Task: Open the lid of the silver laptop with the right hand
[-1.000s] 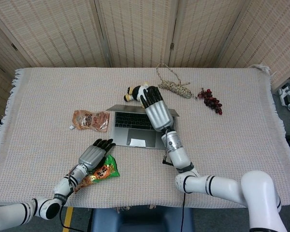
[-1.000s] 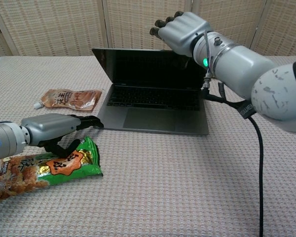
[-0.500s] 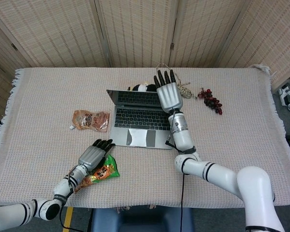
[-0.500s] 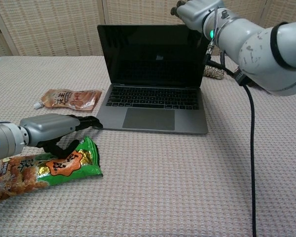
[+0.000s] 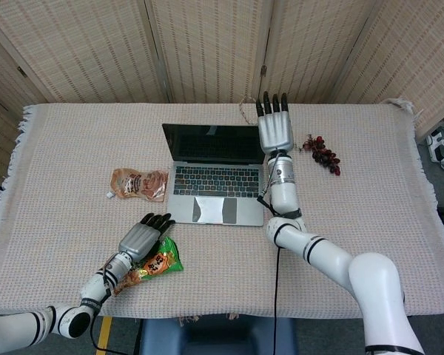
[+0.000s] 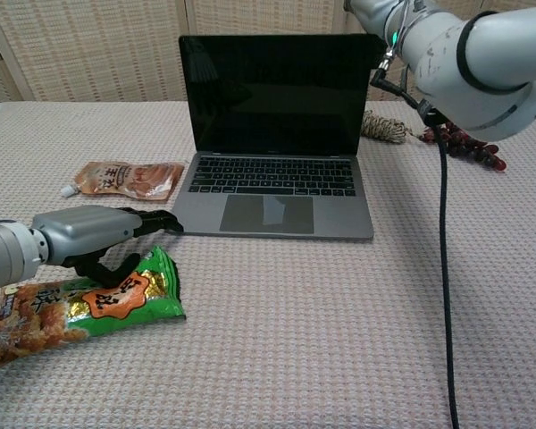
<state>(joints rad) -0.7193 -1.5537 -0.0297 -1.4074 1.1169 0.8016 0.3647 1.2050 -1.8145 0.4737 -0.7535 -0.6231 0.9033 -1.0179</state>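
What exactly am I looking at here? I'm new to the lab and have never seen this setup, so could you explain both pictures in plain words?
This is a two-armed robot with human-like hands, steered remotely by a person. One picture comes from a camera on its head, looking down on the table; the other from its chest, looking across it.

On the cloth-covered table stands a silver laptop with its lid open and its screen dark. The right hand is at the lid's top right corner, fingers straight and apart, holding nothing. The left hand rests on a green snack bag near the front edge, not visibly gripping it.

Also lying there: an orange sauce pouch left of the laptop, a bundle of rope behind it, and dark grapes to the right.
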